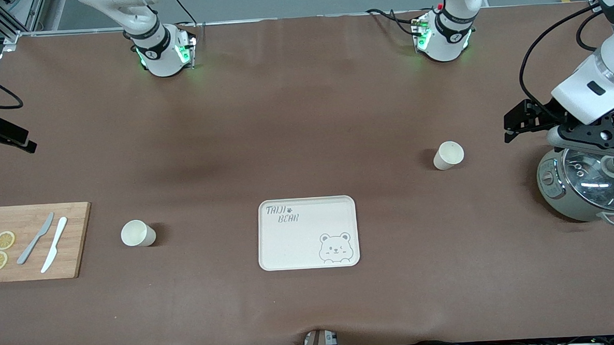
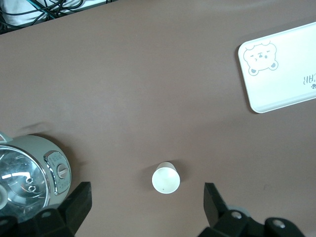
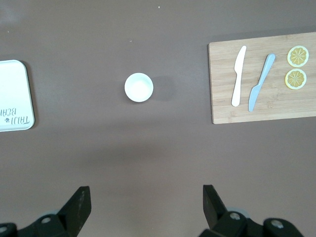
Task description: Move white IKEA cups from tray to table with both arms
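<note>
Brown matte covering [image 1: 304,115] spreads over the whole table, faintly creased, with a metal frame and grey floor showing past the edge where the two arm bases stand and cables along the edge nearest the front camera.

Two white IKEA cups stand upright on it, well apart. One cup [image 1: 448,155] sits toward the left arm's end, farther from the front camera than the tray; the other cup [image 1: 137,233] sits toward the right arm's end, between the tray and the cutting board.

One cream bear tray [image 1: 308,233] lies flat at the middle, nothing on it. One bamboo cutting board [image 1: 33,241] lies at the right arm's end and carries two knives — one grey [image 1: 35,239], one white [image 1: 54,244] — and two lemon slices [image 1: 1,250]. One grey cooker with a glass lid [image 1: 585,186] stands at the left arm's end.

Left gripper [image 2: 148,205] hangs in the air with its fingers spread wide and nothing between them, over the bare covering beside the cooker, the nearby cup just ahead of its fingertips in the left wrist view. Right gripper [image 3: 146,205] — also spread wide and holding nothing — hangs over bare covering at the right arm's end, at the very edge of the front view.
</note>
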